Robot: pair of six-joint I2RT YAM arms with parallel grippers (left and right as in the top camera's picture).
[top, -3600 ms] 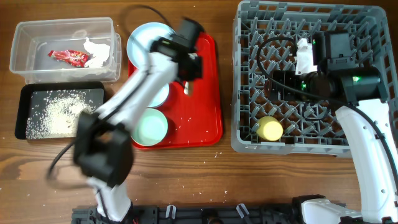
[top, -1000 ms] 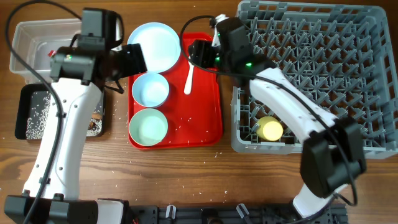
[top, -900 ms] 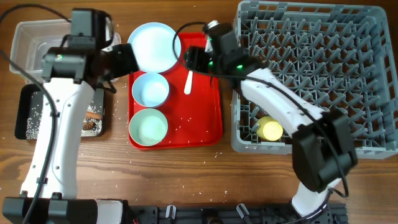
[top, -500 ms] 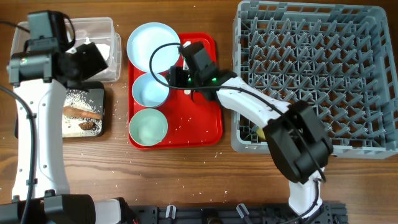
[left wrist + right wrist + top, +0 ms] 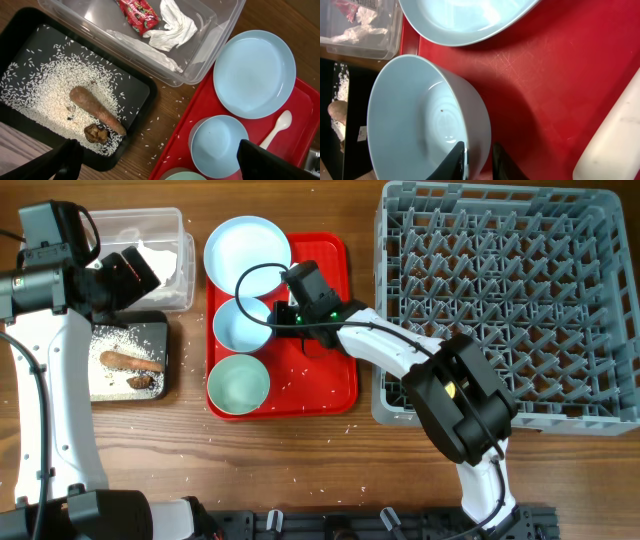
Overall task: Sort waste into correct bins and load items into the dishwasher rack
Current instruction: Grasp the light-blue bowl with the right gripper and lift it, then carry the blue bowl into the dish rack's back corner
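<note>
we see the right gripper (image 5: 477, 161) down at the blue-white bowl (image 5: 420, 115) - one finger inside the rim, one outside, pinched on the wall. the bowl sits on the red tray (image 5: 545, 75), between the plate (image 5: 247, 248) and the mint bowl (image 5: 240, 383). left gripper (image 5: 157, 155) hangs spread wide, holding nothing. rice (image 5: 45, 85) and carrot lie in the black tray (image 5: 15, 45) - wrapper (image 5: 136, 11) and tissue (image 5: 172, 25) in the clear tub (image 5: 210, 45).
</note>
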